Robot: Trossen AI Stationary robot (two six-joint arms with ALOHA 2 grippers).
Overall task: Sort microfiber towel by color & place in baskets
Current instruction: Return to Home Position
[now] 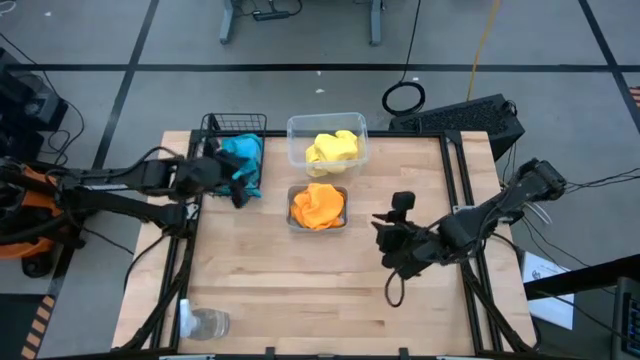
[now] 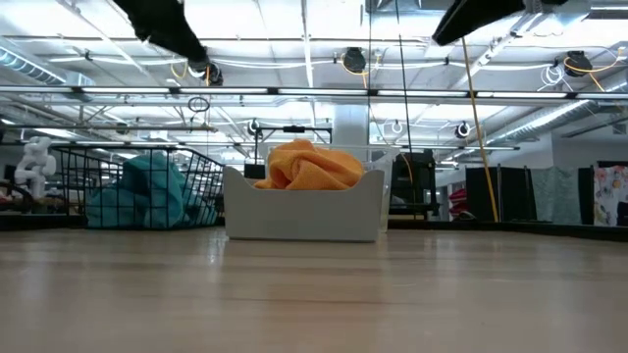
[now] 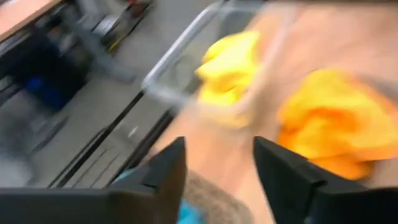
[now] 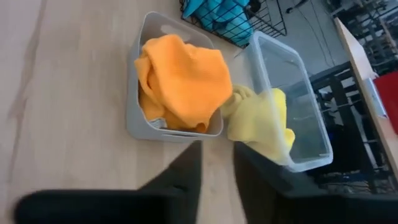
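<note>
Sorting looks done: blue towels (image 1: pixel 243 153) in basket (image 1: pixel 232 119), yellow towel (image 1: pixel 332 148) in tub (image 1: pixel 327 117), orange towel (image 1: pixel 318 205) in tray (image 1: pixel 318 228) (both jaws apart, empty).

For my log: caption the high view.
Blue towels in black wire-mesh basket, yellow towel in clear plastic tub, orange towel in grey tray; left claw by basket, right claw over table.

Robotics lab in an open industrial hall: wooden bench (image 1: pixel 320 275) with a left arm (image 1: pixel 110 185) and right arm (image 1: pixel 490 210) mounted on its sides, grey floor (image 1: pixel 100 110) marked with black tape lines (image 1: pixel 300 68), coiled cable (image 1: pixel 404 97) and keyboard (image 1: pixel 470 117) beside the rig, exposed ceiling trusses (image 2: pixel 294 91) and strip lights (image 2: pixel 285 20) overhead.
</note>
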